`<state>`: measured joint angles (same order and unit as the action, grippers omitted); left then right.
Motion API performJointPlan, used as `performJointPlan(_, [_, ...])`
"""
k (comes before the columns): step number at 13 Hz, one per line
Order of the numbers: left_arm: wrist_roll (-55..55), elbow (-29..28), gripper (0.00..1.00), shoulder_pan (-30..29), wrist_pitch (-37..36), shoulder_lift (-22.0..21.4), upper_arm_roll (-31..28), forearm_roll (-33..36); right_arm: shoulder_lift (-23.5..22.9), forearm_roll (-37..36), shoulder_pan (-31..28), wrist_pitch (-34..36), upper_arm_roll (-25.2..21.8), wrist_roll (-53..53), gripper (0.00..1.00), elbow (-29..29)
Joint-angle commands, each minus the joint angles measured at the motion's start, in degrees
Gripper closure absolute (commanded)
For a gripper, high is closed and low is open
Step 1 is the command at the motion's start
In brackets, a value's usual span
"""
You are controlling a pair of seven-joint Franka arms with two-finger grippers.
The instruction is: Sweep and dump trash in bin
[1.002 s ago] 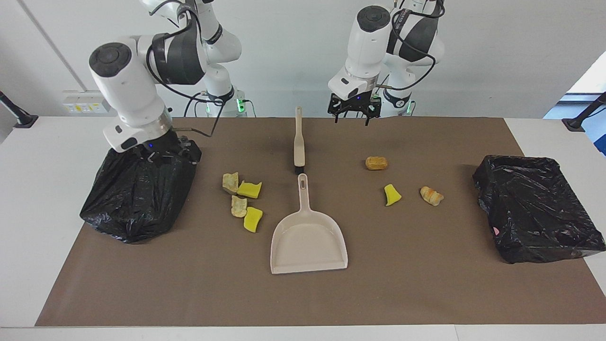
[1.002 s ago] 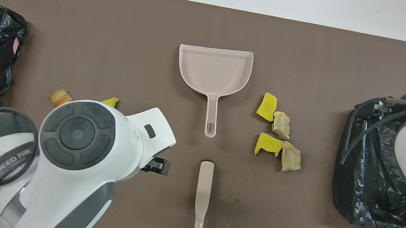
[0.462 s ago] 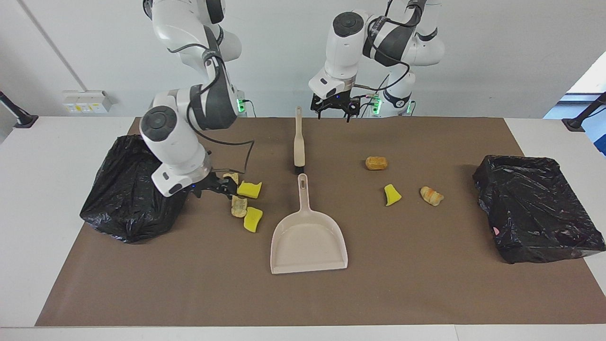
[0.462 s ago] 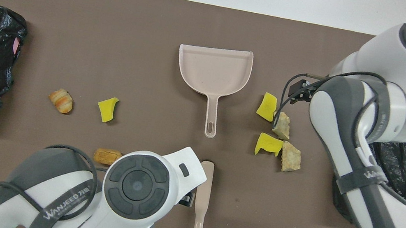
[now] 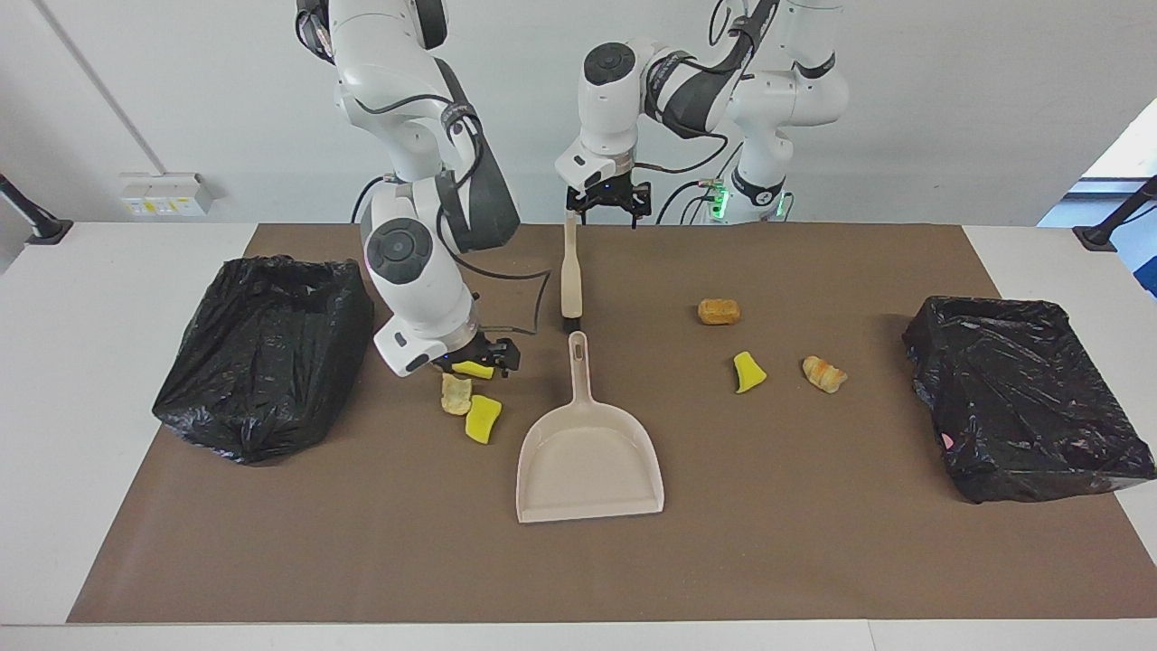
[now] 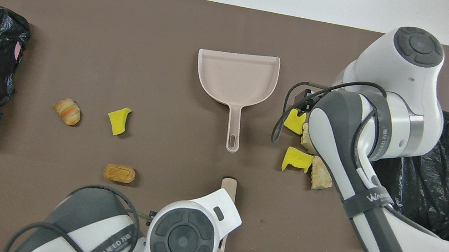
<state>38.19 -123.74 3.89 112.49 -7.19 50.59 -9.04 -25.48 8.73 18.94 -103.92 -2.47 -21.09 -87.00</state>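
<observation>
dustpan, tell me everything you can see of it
The dustpan is a beige, plastic-looking scoop with a raised rim on three sides and a slim handle ending in a hanging slot. It lies flat and empty mid-table on the brown mat, handle toward the robots, open mouth away from them. Nothing touches it.

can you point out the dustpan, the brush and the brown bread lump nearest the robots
dustpan (image 5: 587, 466): facing view, on the flat pan floor.
brush (image 5: 571, 276): facing view, on the beige handle's wide lower part.
brown bread lump (image 5: 719, 311): facing view, on its top middle.
</observation>
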Motion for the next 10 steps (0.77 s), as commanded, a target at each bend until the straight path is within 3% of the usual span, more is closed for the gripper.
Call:
performJointPlan(1, [1.89, -3.35, 0.0, -0.11, 4.82, -1.61, 2.4, -2.29, -1.32, 1.2, 2.15, 0.39, 0.27, -2.02, 0.0, 1.13])
performJointPlan(7, [8.04, -6.6, 0.0, -0.11, 13.36, 1.11, 6.19, -2.91, -2.64, 1.82, 6.81, -1.27, 0.28, -6.94, 0.0, 1.48])
performJointPlan(9, [7.6, -6.52, 0.0, -0.11, 15.64, 6.45, 6.28, -2.91, -3.08, 2.08, 7.95, -2.33, 0.36, -7.91, 0.0, 1.83])
performJointPlan(10, [7.69, -6.52, 0.0, -0.11, 16.0, 7.0, 6.28, -2.91, -3.0, 2.17, 8.04, -2.34, 0.54, -8.0, 0.0, 1.83])
